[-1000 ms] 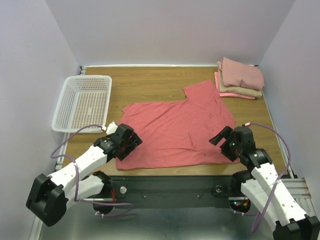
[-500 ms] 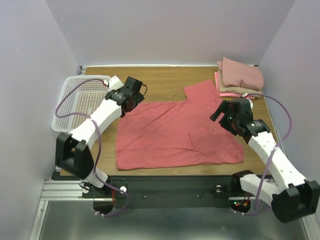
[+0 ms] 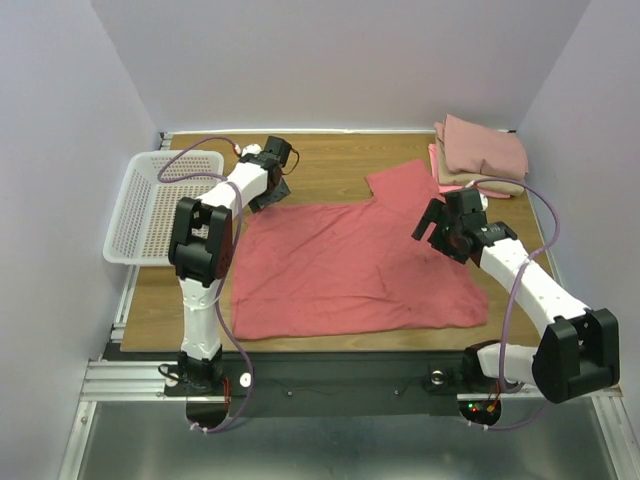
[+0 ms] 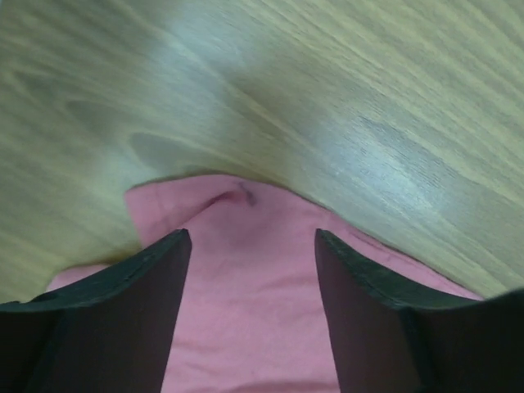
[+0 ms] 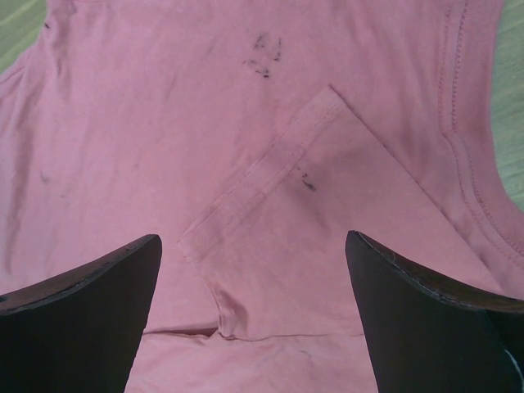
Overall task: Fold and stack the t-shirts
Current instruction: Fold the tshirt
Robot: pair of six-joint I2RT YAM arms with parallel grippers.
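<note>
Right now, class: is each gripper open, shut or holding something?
Left gripper: open over a corner of the red shirt, empty.
Right gripper: open above that shirt, empty.

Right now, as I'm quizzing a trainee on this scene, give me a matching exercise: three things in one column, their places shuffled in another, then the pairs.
1. coral-red shirt
2. folded shirts
3. white basket

A. stacked in the table's far right corner
B. at the table's left edge
C. spread flat mid-table

Pairs: 1-C, 2-A, 3-B.
</note>
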